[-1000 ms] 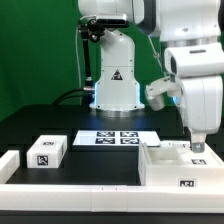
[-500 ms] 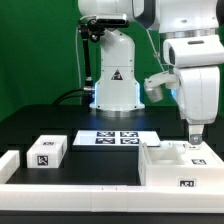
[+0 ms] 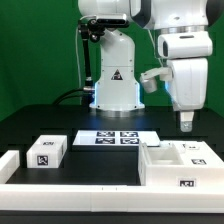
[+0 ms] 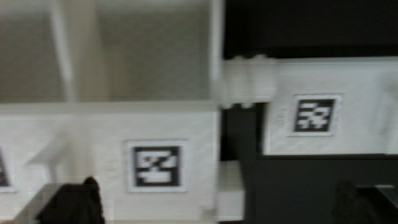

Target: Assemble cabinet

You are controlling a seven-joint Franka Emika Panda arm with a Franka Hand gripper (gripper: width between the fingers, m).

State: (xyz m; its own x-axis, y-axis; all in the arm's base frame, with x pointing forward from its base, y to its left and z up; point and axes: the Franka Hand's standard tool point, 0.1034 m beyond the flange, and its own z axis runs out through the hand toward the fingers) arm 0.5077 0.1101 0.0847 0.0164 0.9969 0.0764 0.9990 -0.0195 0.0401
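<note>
The cabinet (image 3: 172,166) is a large white boxy case with inner compartments, standing at the front on the exterior view's right. It fills much of the wrist view (image 4: 107,120), with a tag on its wall. A small white tagged piece (image 3: 197,150) lies at its far right corner and also shows in the wrist view (image 4: 315,110). My gripper (image 3: 186,122) hangs above that corner, clear of everything. In the wrist view the gripper (image 4: 222,205) is open, its dark fingertips (image 4: 71,200) wide apart with nothing between them.
The marker board (image 3: 118,139) lies flat in the middle before the robot base (image 3: 116,90). A small white tagged block (image 3: 47,152) stands on the exterior view's left, with another white piece (image 3: 8,164) at the left edge. A white rim (image 3: 70,186) runs along the front.
My gripper has risen from the cabinet's far right corner and shifted slightly to the exterior view's left. The cabinet and the blocks have not moved.
</note>
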